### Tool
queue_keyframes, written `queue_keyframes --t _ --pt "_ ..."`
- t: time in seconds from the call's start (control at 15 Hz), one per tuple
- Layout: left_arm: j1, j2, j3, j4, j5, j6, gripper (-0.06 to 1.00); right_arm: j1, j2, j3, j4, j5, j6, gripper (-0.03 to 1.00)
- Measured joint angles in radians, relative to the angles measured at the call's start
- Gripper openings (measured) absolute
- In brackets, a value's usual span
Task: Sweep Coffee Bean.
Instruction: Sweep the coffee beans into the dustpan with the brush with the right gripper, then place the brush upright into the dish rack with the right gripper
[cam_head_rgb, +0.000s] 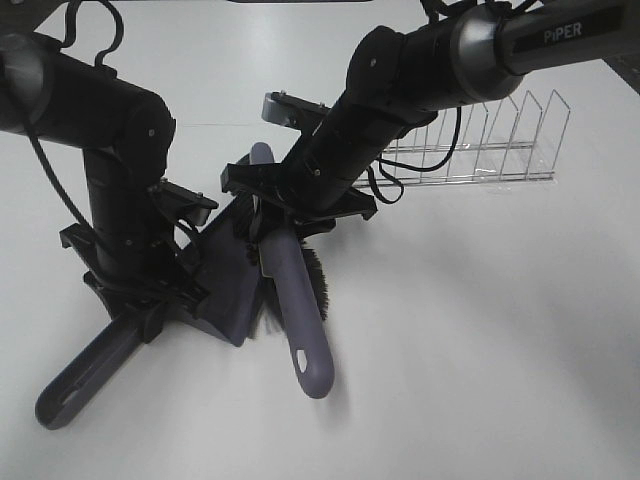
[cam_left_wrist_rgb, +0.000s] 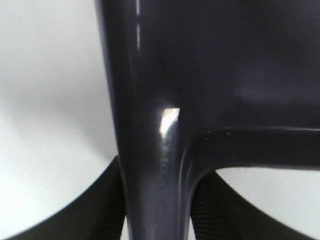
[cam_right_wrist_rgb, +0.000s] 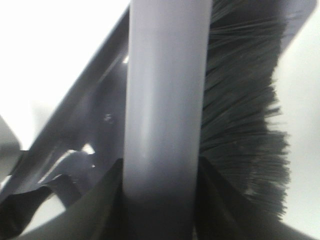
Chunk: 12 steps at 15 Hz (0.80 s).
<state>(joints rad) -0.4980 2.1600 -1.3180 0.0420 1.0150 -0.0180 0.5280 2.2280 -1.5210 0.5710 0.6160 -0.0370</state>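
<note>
- High view: my left claw is gripping the purple dustpan low on the bench as a catcher, and my right claw is clamping the brush against its mouth.
- Left wrist: I am pinching the pan's handle to steady it.
- Right wrist: bristles are meeting the pan. The coffee bean is not showing anywhere.

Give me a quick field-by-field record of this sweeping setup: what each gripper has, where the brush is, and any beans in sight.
left gripper: shut on dustpan handle
right gripper: shut on brush handle
brush: close against dustpan's edge
coffee beans: none visible in any view
wire rack: behind right arm, on table
</note>
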Motion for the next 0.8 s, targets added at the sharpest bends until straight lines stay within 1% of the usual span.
queue_keyframes --t 0.13,0.4,0.6,0.67,0.8 --pt "0.000 0.000 0.000 -0.001 0.000 0.000 0.34 0.000 0.000 -0.002 0.080 0.001 -0.076 0.31" --pt "0.000 0.000 0.000 -0.002 0.000 0.000 0.34 -0.009 0.001 -0.071 0.078 0.083 -0.095 0.31" --pt "0.000 0.000 0.000 -0.004 0.001 0.000 0.34 -0.025 0.001 -0.109 0.076 0.127 -0.113 0.31" --pt "0.000 0.000 0.000 -0.008 0.002 0.000 0.34 -0.029 0.001 -0.120 0.065 0.141 -0.114 0.31" --pt "0.000 0.000 0.000 -0.009 0.002 0.000 0.34 -0.030 0.001 -0.156 0.016 0.205 -0.117 0.31"
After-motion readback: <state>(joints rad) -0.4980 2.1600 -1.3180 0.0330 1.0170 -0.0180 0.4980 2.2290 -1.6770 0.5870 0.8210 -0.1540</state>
